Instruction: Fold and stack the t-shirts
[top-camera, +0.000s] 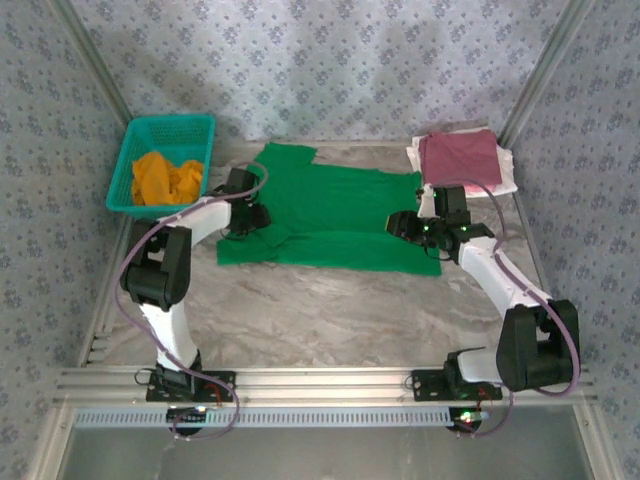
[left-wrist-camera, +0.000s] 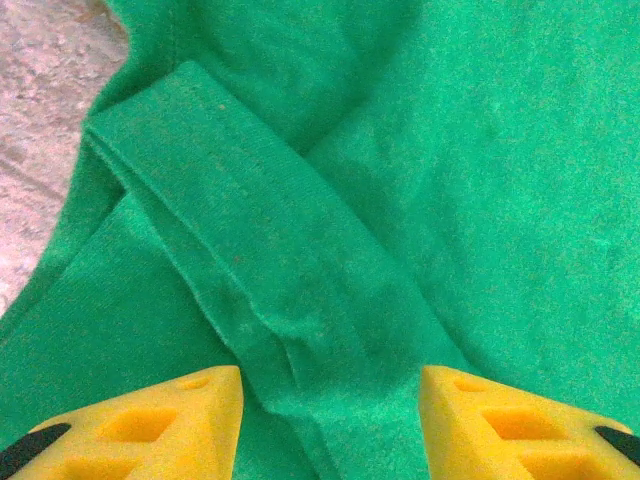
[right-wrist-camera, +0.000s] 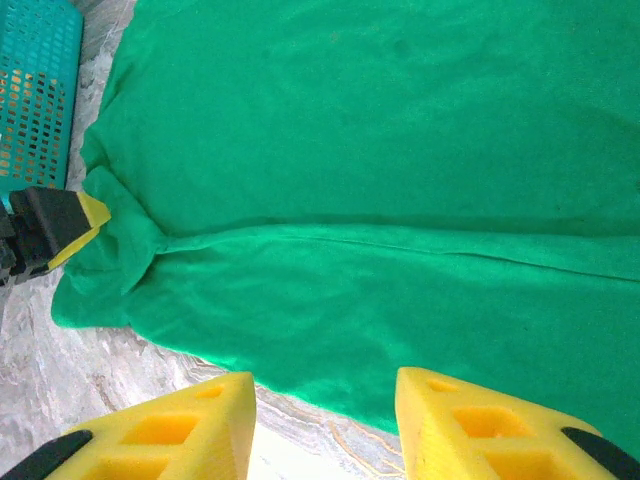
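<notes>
Green t-shirt (top-camera: 340, 215) lies spread flat on the marble table (top-camera: 330, 310) in the top view, left gripper (top-camera: 243, 213) at its left end, right gripper (top-camera: 408, 226) at its right; left wrist shows yellow fingers (left-wrist-camera: 150, 420) apart astride a cloth ridge (left-wrist-camera: 260, 270); right wrist shows fingers (right-wrist-camera: 470, 420) apart over the shirt's near edge.

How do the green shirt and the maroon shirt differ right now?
The green shirt lies spread wide across the table's middle; the maroon shirt is folded small. The green one rests on the table; the maroon one tops white cloth at the far right corner. Both are plain single colours.
</notes>
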